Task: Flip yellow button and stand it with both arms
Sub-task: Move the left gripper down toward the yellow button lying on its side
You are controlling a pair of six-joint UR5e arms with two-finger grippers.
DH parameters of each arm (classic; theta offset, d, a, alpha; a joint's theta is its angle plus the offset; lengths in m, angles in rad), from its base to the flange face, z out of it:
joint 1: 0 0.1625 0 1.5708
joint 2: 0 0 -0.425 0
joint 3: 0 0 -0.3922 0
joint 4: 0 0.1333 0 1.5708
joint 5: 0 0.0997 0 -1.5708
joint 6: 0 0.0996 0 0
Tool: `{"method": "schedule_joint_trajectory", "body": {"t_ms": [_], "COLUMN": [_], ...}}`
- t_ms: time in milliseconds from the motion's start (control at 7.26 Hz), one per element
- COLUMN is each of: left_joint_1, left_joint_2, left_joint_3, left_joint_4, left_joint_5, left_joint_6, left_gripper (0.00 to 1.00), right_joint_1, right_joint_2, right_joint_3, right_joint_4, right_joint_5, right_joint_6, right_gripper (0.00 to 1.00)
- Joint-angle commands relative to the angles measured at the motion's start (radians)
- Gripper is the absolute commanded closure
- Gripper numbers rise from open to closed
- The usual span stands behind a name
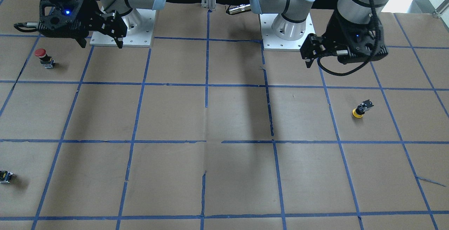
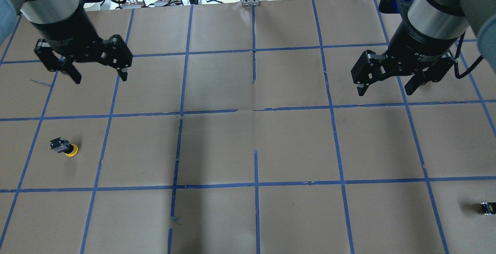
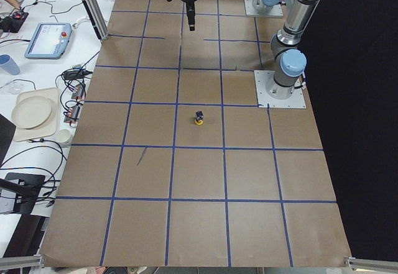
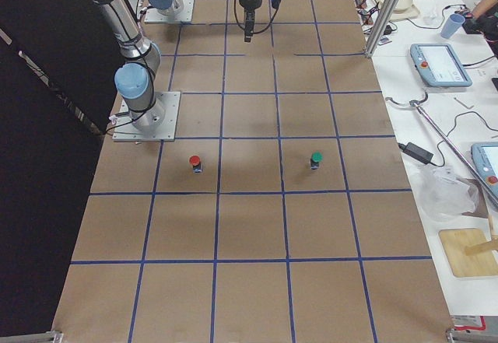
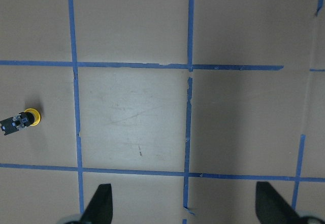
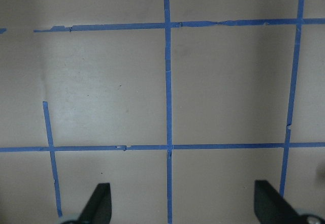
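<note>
The yellow button stands upside down on the brown paper, its yellow cap on the table and its black-and-grey body sticking up. It also shows in the overhead view, the exterior left view and at the left edge of the left wrist view. My left gripper hangs open and empty well above the table, a cell beyond the button; it also shows in the front view and in its wrist view. My right gripper is open and empty on the far side, with only taped paper below it.
A red-capped button stands near my right arm's base. A small black part lies further out on that side. A small green-topped piece shows in the exterior right view. Blue tape grids the paper.
</note>
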Motion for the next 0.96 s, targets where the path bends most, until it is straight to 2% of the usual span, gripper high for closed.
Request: {"method": "schedule_joint_trajectory", "body": {"t_ms": [0,138,413,551,826], "left_joint_1": [0.24,0.293,0.364,0.431,0.528], "left_joint_2": [0.012,-0.018,-0.063,-0.069,-0.072], "left_joint_3": [-0.094,-0.117,-0.21,-0.28,-0.46], "left_joint_4": [0.053,0.119,0.283,0.363,0.612], "left_joint_5": [-0.019,-0.019,-0.015,-0.015,-0.018], "left_joint_6": [0.142,0.205,0.216,0.267,0.417], "left_gripper": [0.0,0.0,0.0,0.0,0.01], "right_joint_1": [0.0,0.0,0.0,0.0,0.0], "right_joint_2": [-0.001,-0.001,-0.001,-0.001,-0.001], "right_joint_3": [-0.001,0.001,-0.001,-0.001,-0.001], "right_joint_4": [0.0,0.0,-0.001,-0.001,-0.001], "right_joint_5": [-0.002,-0.002,0.0,0.0,0.0], "right_joint_6": [-0.002,-0.002,-0.002,-0.002,-0.002], "right_gripper": [0.0,0.0,0.0,0.0,0.0]}}
